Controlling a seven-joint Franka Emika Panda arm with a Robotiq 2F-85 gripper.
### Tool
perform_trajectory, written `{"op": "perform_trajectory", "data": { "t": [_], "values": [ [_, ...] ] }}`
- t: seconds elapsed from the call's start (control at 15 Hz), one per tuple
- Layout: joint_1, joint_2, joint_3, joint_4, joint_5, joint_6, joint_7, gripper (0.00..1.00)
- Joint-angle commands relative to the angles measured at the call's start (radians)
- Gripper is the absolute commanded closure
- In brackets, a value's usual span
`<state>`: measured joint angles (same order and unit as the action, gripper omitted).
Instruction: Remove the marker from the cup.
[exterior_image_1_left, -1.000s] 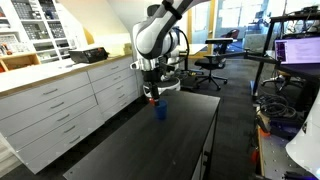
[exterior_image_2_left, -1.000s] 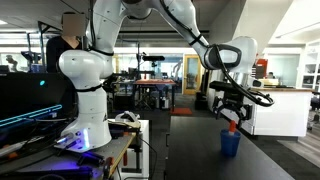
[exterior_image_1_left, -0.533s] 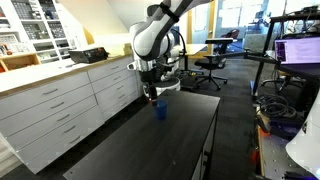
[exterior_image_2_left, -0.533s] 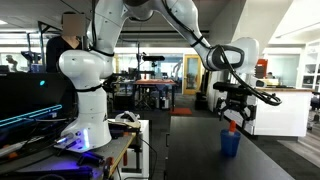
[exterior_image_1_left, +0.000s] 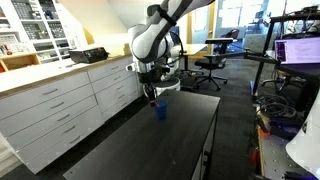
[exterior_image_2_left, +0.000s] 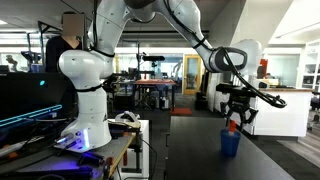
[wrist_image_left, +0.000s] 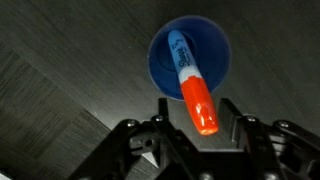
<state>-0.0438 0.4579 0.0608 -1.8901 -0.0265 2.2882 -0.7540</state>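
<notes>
- The gripper points straight down over the far part of the dark table, in line with the cup.
- In the wrist view its two fingers stand either side of the marker's orange end. A thin dark gap seems to show on each side, but I cannot tell whether the pads are pressing on it.
- The marker leans in the blue cup: its whitish, blue-labelled part is down inside and its orange end sticks up above the rim, between the fingers.
- In an exterior view the cup stands upright on the table, with the orange tip just above it, under the gripper.
- In an exterior view the cup is near the table's far edge, and white drawers run along the left.
</notes>
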Motion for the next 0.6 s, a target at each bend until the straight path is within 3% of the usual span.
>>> {"op": "perform_trajectory", "data": {
  "t": [0.0, 0.27, 0.53],
  "values": [
    [-0.020, 0.014, 0.011, 0.024, -0.014, 0.007, -0.020, 0.76],
    [-0.024, 0.015, 0.010, 0.030, -0.011, 0.006, -0.027, 0.97],
    [-0.027, 0.016, 0.009, 0.034, -0.012, 0.003, -0.024, 0.93]
  ]
}}
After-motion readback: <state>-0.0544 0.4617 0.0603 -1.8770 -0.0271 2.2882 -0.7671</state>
